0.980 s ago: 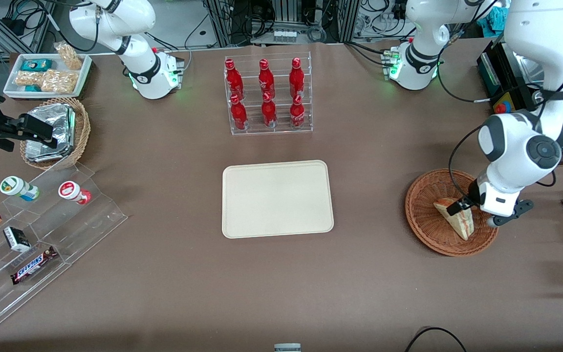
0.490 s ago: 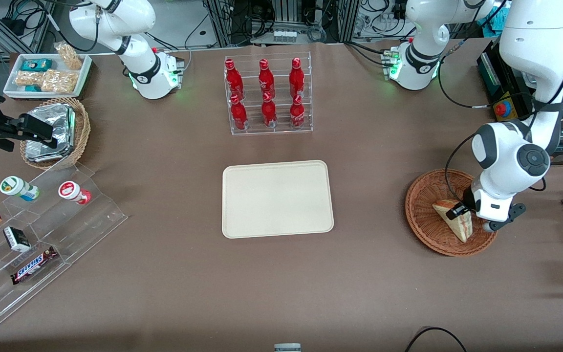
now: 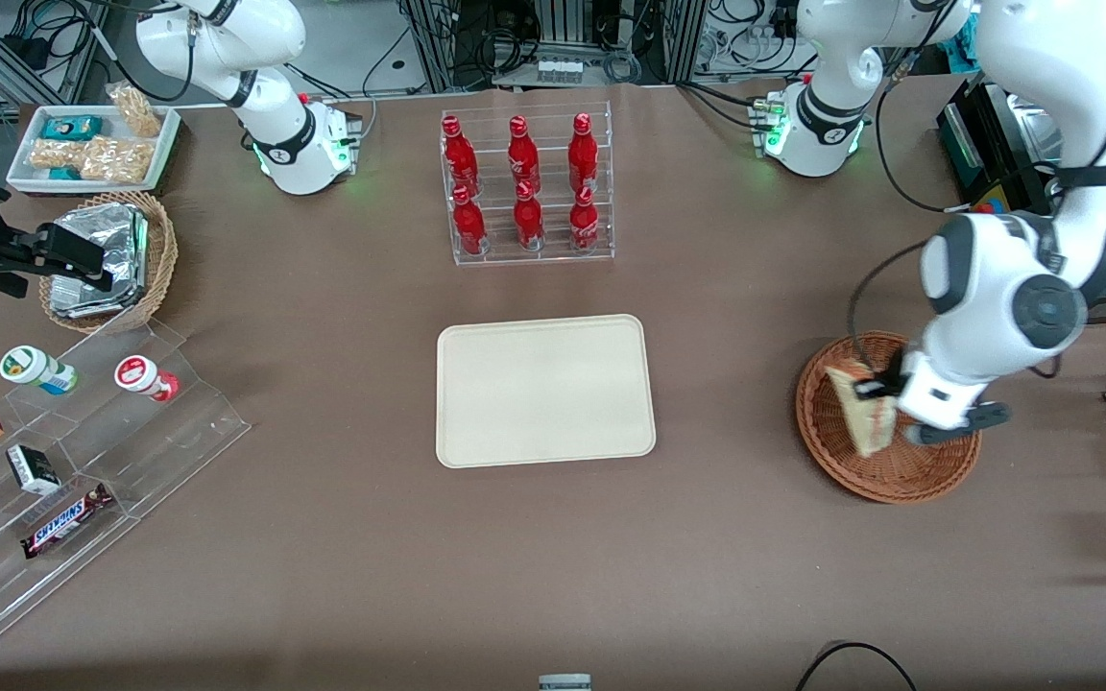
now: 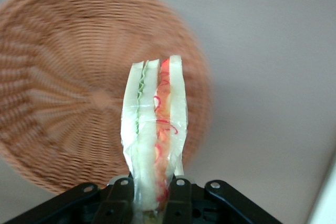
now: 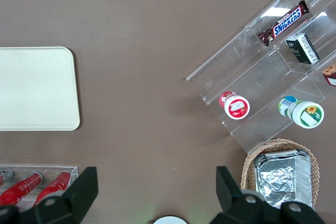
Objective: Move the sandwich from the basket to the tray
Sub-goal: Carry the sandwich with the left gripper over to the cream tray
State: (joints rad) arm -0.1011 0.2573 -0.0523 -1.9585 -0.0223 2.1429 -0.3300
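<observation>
My left gripper [image 3: 872, 392] is shut on the clear-wrapped sandwich [image 3: 858, 410] and holds it lifted above the reddish-brown wicker basket [image 3: 827, 456], toward the working arm's end of the table. In the left wrist view the sandwich [image 4: 155, 129] stands on edge between the black fingers [image 4: 178, 198] of my gripper [image 4: 149, 199], with the basket [image 4: 63, 87] below it. The cream-beige tray [image 3: 543, 391] lies flat at the table's middle with nothing on it; it also shows in the right wrist view [image 5: 37, 87].
A clear rack of red bottles [image 3: 526, 187] stands farther from the front camera than the tray. Toward the parked arm's end are a tan basket of foil packets [image 3: 111, 259], a white snack tray [image 3: 92, 146] and a clear stepped shelf of snacks [image 3: 73, 451].
My gripper has risen out of the basket with the sandwich in it and shifted a little toward the tray. The sandwich, resting in the basket before, now hangs above it.
</observation>
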